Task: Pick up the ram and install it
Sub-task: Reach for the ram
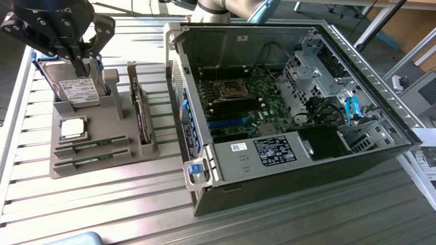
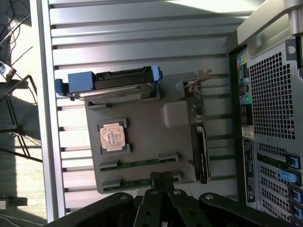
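Two narrow green ram sticks lie side by side in slots of a grey holder (image 1: 102, 168): one ram stick (image 1: 92, 147) (image 2: 142, 163), and the other ram stick (image 1: 92, 161) (image 2: 135, 182) beside it at the holder's edge. My black gripper (image 1: 81, 64) (image 2: 162, 178) hangs well above the holder, over its hard-drive end in the exterior view. Its fingers are shut together with nothing between them. In the wrist view the fingertips (image 2: 156, 178) overlap the edge-side stick. The open computer case (image 1: 286, 102) shows its motherboard (image 1: 248, 97) with memory slots (image 1: 228, 115).
The holder also carries a hard drive (image 1: 78, 87) (image 2: 111, 85) in a blue frame, a square silver processor (image 1: 73, 128) (image 2: 112, 137) and an upright expansion card (image 1: 140, 109) (image 2: 199, 137). The case stands close to the holder on the exterior view's right. All rest on a ribbed metal table (image 1: 102, 204).
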Controlling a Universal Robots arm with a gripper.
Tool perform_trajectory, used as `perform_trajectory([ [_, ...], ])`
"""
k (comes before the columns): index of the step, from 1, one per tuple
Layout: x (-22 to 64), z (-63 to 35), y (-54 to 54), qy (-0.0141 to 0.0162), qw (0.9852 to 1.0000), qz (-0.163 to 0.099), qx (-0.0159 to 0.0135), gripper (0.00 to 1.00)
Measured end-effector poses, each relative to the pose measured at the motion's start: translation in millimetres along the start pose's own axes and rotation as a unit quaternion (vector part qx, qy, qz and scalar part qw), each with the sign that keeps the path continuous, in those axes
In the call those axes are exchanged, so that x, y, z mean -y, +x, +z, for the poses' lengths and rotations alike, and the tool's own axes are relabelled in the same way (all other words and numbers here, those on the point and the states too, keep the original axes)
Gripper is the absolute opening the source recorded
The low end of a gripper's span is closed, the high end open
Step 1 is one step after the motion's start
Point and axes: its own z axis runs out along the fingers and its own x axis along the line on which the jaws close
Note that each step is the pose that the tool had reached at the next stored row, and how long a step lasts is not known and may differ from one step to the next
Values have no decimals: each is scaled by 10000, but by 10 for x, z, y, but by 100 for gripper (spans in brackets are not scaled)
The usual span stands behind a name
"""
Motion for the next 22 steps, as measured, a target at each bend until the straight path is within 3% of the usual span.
perform_trajectory([
  [15,235,-9,-18,23,10000,0,2,10],
  [22,346,-13,-26,78,10000,-2,6,10],
])
